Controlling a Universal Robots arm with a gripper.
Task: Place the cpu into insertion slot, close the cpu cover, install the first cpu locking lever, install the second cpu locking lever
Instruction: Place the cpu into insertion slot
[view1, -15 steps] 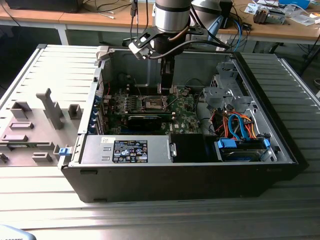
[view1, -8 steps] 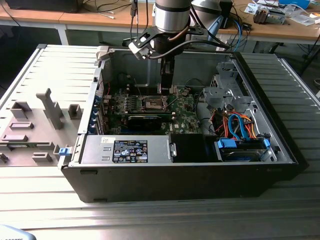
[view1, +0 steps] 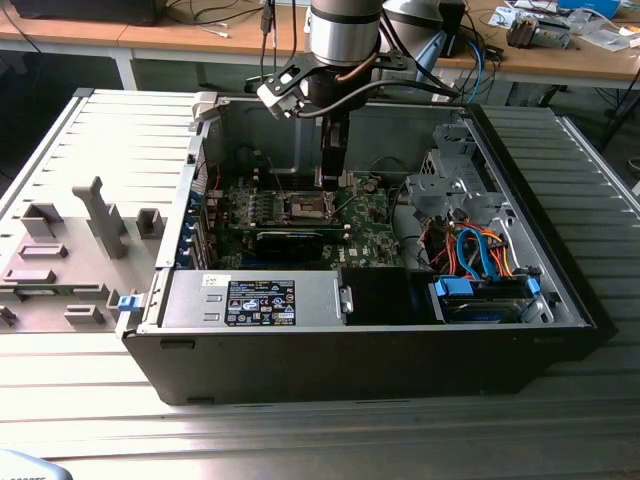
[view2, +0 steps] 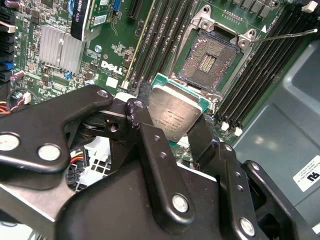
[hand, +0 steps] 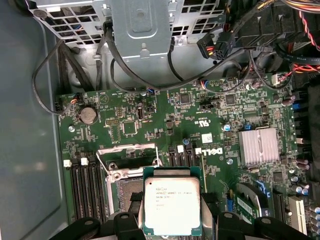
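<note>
Cpu (view2: 175, 112) clamped by its edges in the claw (view2: 172, 121), metal top facing the wrist, held clear above the board. Insertion slot (view2: 207, 62) lies uncovered just beyond the chip's far edge, sides roughly parallel.

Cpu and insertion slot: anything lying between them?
Nothing loose: in the second wrist view only the metal rim separates the cpu, held in the fingers, from the open insertion slot.
</note>
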